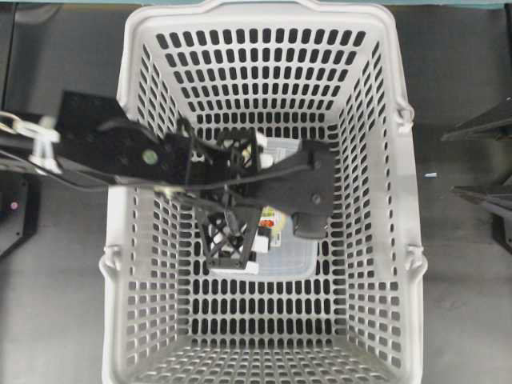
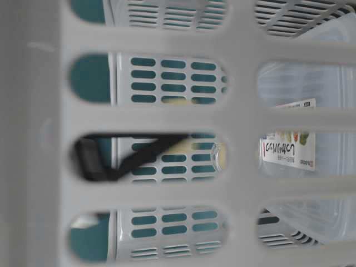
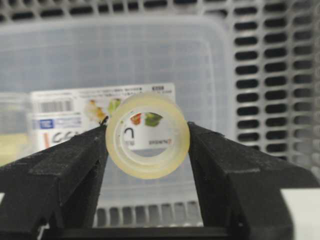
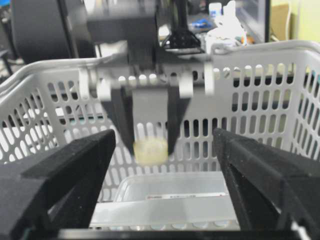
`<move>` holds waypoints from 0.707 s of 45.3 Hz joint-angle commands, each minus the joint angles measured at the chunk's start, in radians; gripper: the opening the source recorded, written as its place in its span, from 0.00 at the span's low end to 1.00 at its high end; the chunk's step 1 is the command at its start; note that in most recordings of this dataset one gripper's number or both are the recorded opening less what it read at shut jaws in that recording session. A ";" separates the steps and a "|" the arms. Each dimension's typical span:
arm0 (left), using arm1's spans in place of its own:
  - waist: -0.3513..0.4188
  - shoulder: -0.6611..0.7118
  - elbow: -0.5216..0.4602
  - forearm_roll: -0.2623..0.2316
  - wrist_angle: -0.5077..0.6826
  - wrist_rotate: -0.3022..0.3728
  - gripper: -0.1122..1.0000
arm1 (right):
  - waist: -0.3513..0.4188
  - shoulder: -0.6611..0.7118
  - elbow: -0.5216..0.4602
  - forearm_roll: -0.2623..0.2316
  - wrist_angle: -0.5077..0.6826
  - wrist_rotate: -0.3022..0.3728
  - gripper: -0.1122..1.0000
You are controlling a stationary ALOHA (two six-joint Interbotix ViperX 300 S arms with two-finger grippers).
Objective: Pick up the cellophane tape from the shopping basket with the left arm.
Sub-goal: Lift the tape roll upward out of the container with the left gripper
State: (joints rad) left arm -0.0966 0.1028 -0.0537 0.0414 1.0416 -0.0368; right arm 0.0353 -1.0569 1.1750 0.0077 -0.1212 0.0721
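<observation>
Overhead: one grey shopping basket point(image 1: 136, 96) on dark desk point(image 1: 56, 304). Left arm point(image 1: 120, 148) reaches inside, covering one clear box point(image 1: 292, 256).

Table level: basket wall fills view; box label visible through slots.

Left wrist: left end effector point(image 3: 148, 142) pinching one cellophane tape point(image 3: 148, 136), above box.

Right wrist: right end effector point(image 4: 165, 165) spread wide, outside basket; tape hangs clear of box.

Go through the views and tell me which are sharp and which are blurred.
Left wrist: cellophane tape sharp, clear box behind soft. Right wrist: left end effector motion-blurred. Table-level: near shopping basket wall out of focus, fills the frame. Overhead: basket crisp, left arm motion-blurred, evenly lit.
</observation>
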 commanded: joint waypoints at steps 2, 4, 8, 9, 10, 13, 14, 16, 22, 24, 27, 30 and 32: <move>-0.008 -0.031 -0.169 0.003 0.138 -0.002 0.55 | 0.002 0.005 -0.014 0.003 -0.011 0.002 0.79; -0.009 -0.028 -0.201 0.002 0.169 -0.003 0.55 | 0.002 0.005 -0.014 0.003 -0.011 0.002 0.79; -0.009 -0.021 -0.241 0.003 0.207 -0.003 0.55 | 0.002 0.005 -0.014 0.003 -0.011 0.002 0.79; -0.011 -0.018 -0.244 0.003 0.210 -0.003 0.55 | 0.002 0.005 -0.014 0.003 -0.011 0.002 0.79; -0.011 -0.017 -0.245 0.003 0.215 -0.003 0.55 | 0.002 0.005 -0.014 0.003 -0.011 0.002 0.79; -0.009 -0.012 -0.244 0.003 0.215 -0.003 0.55 | 0.002 0.005 -0.014 0.003 -0.011 0.002 0.79; -0.009 -0.012 -0.244 0.003 0.216 -0.003 0.55 | 0.002 0.005 -0.014 0.003 -0.011 0.002 0.79; -0.009 -0.012 -0.241 0.002 0.215 -0.003 0.55 | 0.002 0.005 -0.014 0.003 -0.011 0.002 0.79; -0.011 -0.012 -0.233 0.002 0.216 -0.005 0.55 | 0.002 0.005 -0.014 0.003 -0.011 0.002 0.79; -0.009 -0.012 -0.230 0.003 0.216 -0.003 0.55 | 0.002 0.005 -0.014 0.003 -0.011 0.002 0.79; -0.011 -0.012 -0.230 0.003 0.216 -0.003 0.55 | 0.002 0.005 -0.014 0.003 -0.011 0.002 0.79; -0.009 -0.011 -0.229 0.002 0.216 -0.003 0.55 | 0.002 0.005 -0.014 0.003 -0.011 0.002 0.79; -0.009 -0.011 -0.229 0.003 0.216 -0.003 0.55 | 0.002 0.005 -0.014 0.003 -0.011 0.002 0.79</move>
State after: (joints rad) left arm -0.1028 0.1089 -0.2730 0.0414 1.2594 -0.0399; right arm 0.0337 -1.0584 1.1750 0.0077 -0.1212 0.0721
